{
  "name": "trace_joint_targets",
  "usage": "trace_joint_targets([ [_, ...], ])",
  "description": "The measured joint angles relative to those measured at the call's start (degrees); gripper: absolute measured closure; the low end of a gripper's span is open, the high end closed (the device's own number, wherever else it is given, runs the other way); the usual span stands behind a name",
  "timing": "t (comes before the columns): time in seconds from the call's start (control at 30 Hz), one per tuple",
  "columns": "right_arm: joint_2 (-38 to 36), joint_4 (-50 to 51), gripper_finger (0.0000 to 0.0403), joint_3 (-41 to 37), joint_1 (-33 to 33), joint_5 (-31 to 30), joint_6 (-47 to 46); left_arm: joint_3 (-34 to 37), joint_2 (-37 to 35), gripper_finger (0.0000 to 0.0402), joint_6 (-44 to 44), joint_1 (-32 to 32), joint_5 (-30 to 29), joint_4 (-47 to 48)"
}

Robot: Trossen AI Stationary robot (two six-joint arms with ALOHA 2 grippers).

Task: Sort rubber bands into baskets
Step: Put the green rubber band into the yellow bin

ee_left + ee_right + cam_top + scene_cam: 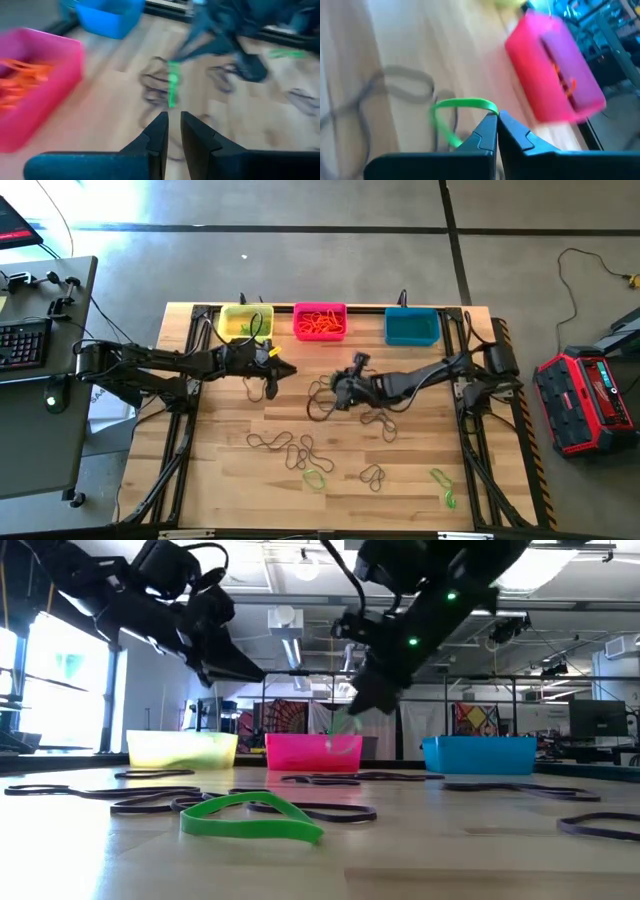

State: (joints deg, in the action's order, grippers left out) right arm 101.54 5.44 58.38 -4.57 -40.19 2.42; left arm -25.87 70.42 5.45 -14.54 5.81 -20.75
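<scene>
My right gripper [497, 119] is pinching a green band [451, 116], lifted over the table middle, in front of the pink bin [320, 321]. My left gripper [170, 126] hangs near the yellow bin [245, 322], fingers nearly together with nothing between them. Dark bands [296, 450] lie loose on the table [230, 480].

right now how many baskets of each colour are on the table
yellow basket: 1
pink basket: 1
blue basket: 1
total: 3
</scene>
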Motion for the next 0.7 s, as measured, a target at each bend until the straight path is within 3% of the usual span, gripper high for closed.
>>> trace_joint_targets([
  [0.1, 0.0, -7.95, 0.0403, -0.69, 2.37, 3.02, 3.15, 0.0, 0.69, 0.0346, 2.39, 0.73, 0.86, 0.22],
  [0.3, 0.0, -15.45, 0.0403, -0.36, 3.83, 7.35, 7.33, -0.33, 5.49, 0.0276, 2.58, 3.75, -4.14, -2.51],
  [0.5, 0.0, -16.77, 0.0403, -0.36, 3.29, 7.44, 8.37, -3.17, 10.58, 0.0206, 5.05, 5.02, -4.52, -7.7],
  [0.7, 0.0, -17.36, 0.0403, -0.31, 1.93, 7.46, 8.37, -7.15, 14.87, 0.0189, 6.13, 5.19, -5.0, -7.47],
])
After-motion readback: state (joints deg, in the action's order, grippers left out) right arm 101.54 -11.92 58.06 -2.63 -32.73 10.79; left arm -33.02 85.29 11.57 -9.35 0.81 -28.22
